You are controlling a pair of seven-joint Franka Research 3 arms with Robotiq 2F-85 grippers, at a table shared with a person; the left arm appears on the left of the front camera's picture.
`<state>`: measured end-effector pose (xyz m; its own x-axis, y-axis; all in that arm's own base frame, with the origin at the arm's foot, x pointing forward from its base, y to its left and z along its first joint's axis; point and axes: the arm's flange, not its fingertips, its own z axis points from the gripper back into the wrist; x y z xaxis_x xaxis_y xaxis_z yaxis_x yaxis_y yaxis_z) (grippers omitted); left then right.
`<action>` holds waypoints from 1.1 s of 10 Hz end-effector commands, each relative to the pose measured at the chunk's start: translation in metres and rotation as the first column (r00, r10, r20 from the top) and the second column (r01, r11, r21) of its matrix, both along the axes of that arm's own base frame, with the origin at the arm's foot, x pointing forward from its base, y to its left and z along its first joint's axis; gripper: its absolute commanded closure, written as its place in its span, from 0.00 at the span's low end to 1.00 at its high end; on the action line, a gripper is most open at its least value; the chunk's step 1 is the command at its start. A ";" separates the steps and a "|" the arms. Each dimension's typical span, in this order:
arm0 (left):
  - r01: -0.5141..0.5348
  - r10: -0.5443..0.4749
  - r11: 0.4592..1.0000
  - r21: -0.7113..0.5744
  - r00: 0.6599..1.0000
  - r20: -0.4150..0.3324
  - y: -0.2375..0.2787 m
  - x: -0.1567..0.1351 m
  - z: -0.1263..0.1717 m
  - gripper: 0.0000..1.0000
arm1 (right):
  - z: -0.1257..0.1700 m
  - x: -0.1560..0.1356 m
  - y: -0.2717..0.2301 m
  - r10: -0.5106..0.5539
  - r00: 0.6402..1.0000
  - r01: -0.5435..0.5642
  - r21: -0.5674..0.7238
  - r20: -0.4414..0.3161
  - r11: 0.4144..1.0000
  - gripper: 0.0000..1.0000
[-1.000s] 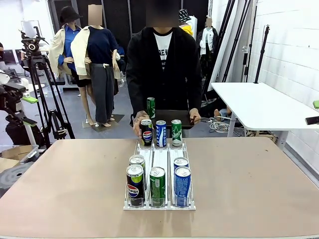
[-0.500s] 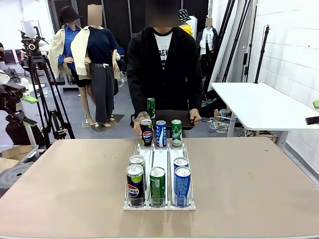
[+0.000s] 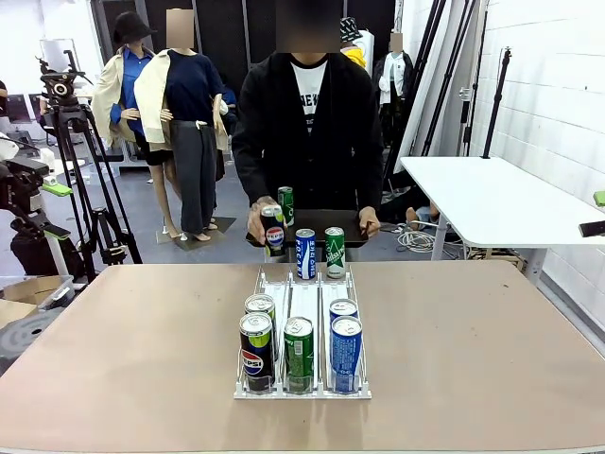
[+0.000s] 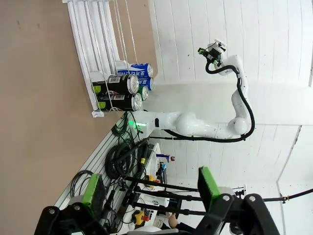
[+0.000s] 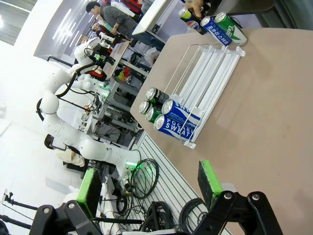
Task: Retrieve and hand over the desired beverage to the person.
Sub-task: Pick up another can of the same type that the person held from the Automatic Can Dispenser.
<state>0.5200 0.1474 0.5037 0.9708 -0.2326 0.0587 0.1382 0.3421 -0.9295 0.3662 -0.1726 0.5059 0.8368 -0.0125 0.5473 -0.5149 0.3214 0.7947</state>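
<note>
The person (image 3: 307, 123) stands at the far side of the table. One hand (image 3: 255, 223) holds a black Pepsi can (image 3: 273, 230) just above the far left lane of the white can rack (image 3: 291, 293). A blue can (image 3: 305, 253) and a green can (image 3: 335, 251) stand at the rack's far end. At its near end stand Pepsi cans (image 3: 256, 350), a green can (image 3: 299, 352) and blue cans (image 3: 346, 352). My left gripper (image 4: 150, 188) is open and holds nothing, well away from the rack (image 4: 93, 29). My right gripper (image 5: 149, 186) is open too, with the rack (image 5: 205, 68) ahead of it.
The person's other hand (image 3: 369, 224) rests on a black tray (image 3: 326, 223) with another green can (image 3: 285, 203) on it. The brown table (image 3: 123, 331) is bare on both sides of the rack. A white table (image 3: 492, 199) stands at the right, tripods (image 3: 80, 161) at the left.
The person has lifted the Pepsi can out of the far left lane of the rack and raised it. The other cans have not moved.
</note>
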 end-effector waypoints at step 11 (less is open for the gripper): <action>0.004 -0.004 1.000 0.000 1.000 -0.004 0.001 -0.003 0.003 0.00 | -0.002 -0.001 0.003 -0.011 1.000 0.011 -0.005 0.006 1.000 0.00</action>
<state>0.5200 0.1474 0.5037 0.9708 -0.2327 0.0586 0.1381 0.3420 -0.9295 0.3662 -0.1726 0.5059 0.8368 -0.0125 0.5473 -0.5149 0.3214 0.7947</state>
